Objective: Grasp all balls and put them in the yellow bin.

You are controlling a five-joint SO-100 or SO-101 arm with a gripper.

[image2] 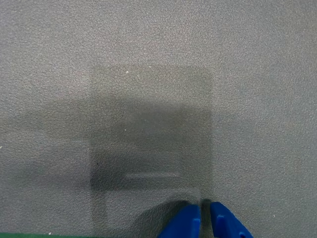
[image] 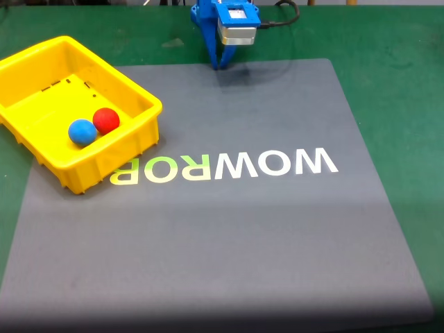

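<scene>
In the fixed view we locate the bright yellow rectangular plastic bin [image: 41, 76] at the left of the scene. It sits partly on the green table surface [image: 395, 62] and partly on the grey textured mat [image: 229, 236], with its near right corner just beside the printed lettering [image: 225, 166] on the mat.

Both task items lie inside the bin, on its floor near the right-hand wall. The small matte blue ball [image: 82, 131] is to the left; the small matte red ball [image: 106, 120] is to its right and slightly farther back. We see the two balls touching or nearly touching.

We find the blue two-finger gripper [image: 220, 64] at the top centre of the fixed view, at the far edge of the mat, pointing downward below a white and silver motor block [image: 238, 26]. It stands well apart from the bin and from both balls, which lie to its left and nearer the camera in this view.

In the wrist view we see the gripper [image2: 205, 218] entering from the bottom edge. Its two blue fingertips [image2: 185, 223] are pressed close together, with only a thin dark slit between them, and nothing is held. Beyond the tips we see the bare mat, carrying the arm's rectangular shadow [image2: 148, 144].
</scene>
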